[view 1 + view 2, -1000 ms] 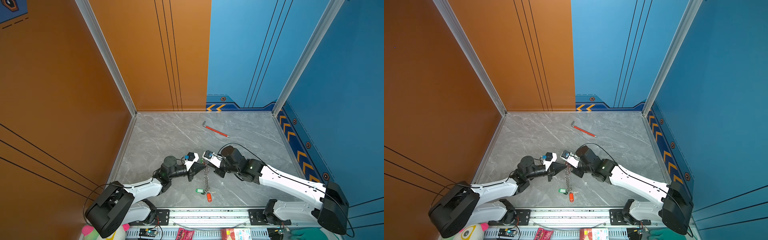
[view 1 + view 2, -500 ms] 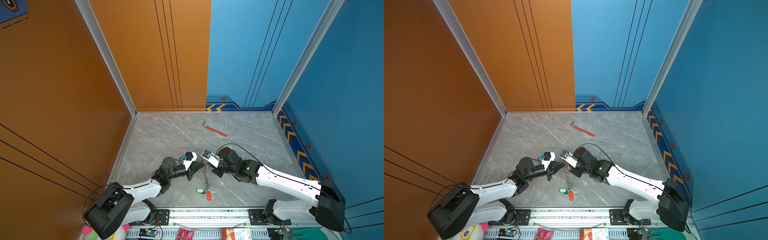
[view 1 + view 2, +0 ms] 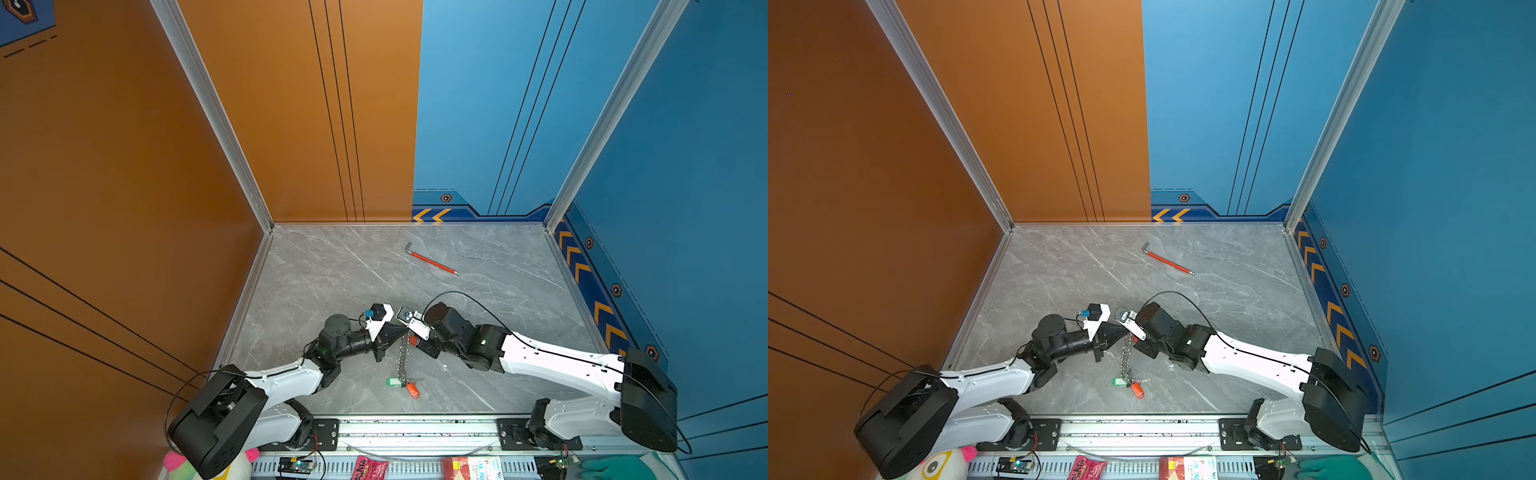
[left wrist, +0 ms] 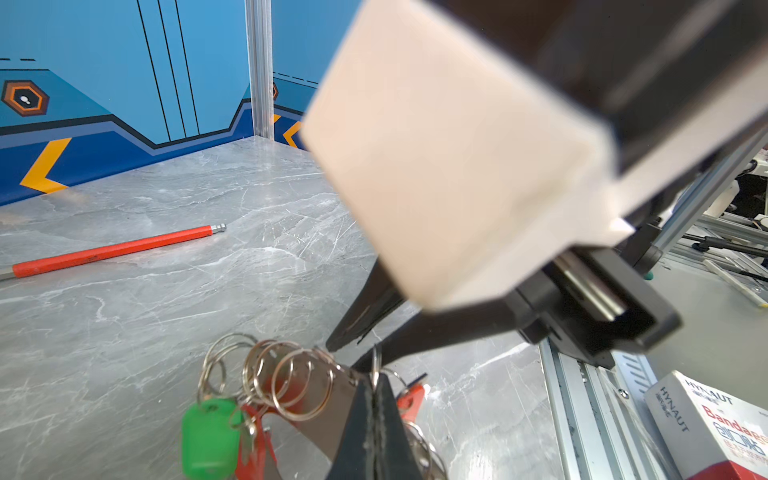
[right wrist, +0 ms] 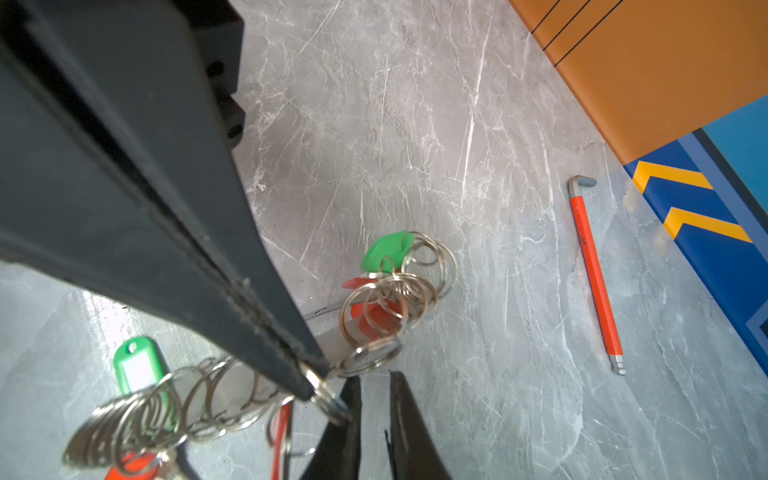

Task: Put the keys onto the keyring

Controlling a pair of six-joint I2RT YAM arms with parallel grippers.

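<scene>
**Status.** The keyring (image 3: pixel 402 359), a chain of linked metal rings, hangs from the left gripper (image 4: pixel 376 395). This gripper is fully closed, with one of the top rings pinched at its tip. The lower end of the chain hangs in the air above the tabletop (image 3: pixel 332 282), near the middle of the front edge. Two keys hang at that end, one with a green tag (image 3: pixel 392 381) and one with an orange tag (image 3: pixel 412 390). Both appear to be on the rings already.

An orange piece (image 3: pixel 412 340), probably another tag, sits just beside the top rings. It cannot be told whether it is threaded on. No loose key shows on the tabletop in either top view.

The right gripper (image 5: pixel 374 380) meets the left gripper tip to tip at the top ring. Its fingers (image 5: pixel 345 424) stand slightly apart, and nothing shows between them.

**Remaining.** Judged from this, most of the threading is done. The piece at the top needs to be seated or checked.

**Clearance.**
- The front edge and the rail (image 3: pixel 415 428) are close to the tags, so allow little travel forwards.
- There is ample open surface towards the back edge and both side edges.
- The hex wrench (image 3: pixel 432 262) lies well apart near the back edge, right of the middle, out of the work area.
</scene>
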